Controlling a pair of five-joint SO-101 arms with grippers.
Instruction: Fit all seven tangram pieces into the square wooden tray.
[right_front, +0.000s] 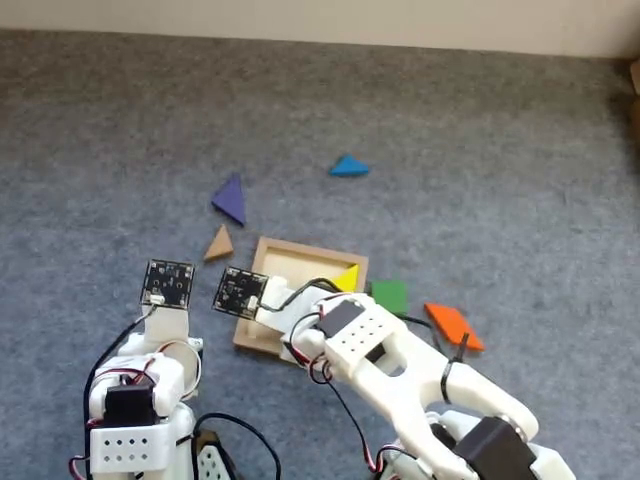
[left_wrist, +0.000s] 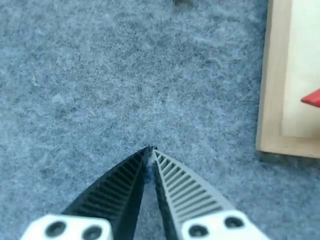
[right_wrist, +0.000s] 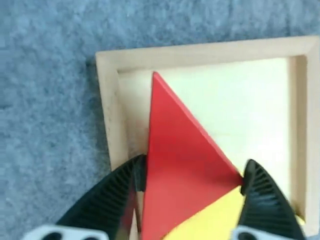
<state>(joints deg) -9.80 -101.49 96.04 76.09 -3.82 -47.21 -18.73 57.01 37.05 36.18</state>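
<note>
Gripping a red triangle inside the wooden tray.
On the grey surface (right_front: 480, 120) sits the square tray (right_front: 310, 247). The right arm (right_front: 360, 335) leans over it, its jaws clamped on the red triangle (right_wrist: 180, 160), which lies against a yellow triangle (right_front: 347, 278). The orange piece (right_front: 452, 325), purple triangle (right_front: 231, 199), green square (right_front: 390, 296), blue triangle (right_front: 349, 167) and tan triangle (right_front: 219, 243) lie outside the tray. The left arm (right_front: 165, 330) has its jaws pressed together, empty, above the surface just beside the tray.

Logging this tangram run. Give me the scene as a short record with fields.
Tray: wooden, on grey carpet
Inside it: red triangle, yellow triangle
Outside it: green square, orange piece, blue triangle, purple triangle, tan triangle
Right claw: closed on red triangle, over tray
Left claw: shut, empty, over carpet beside tray
</note>
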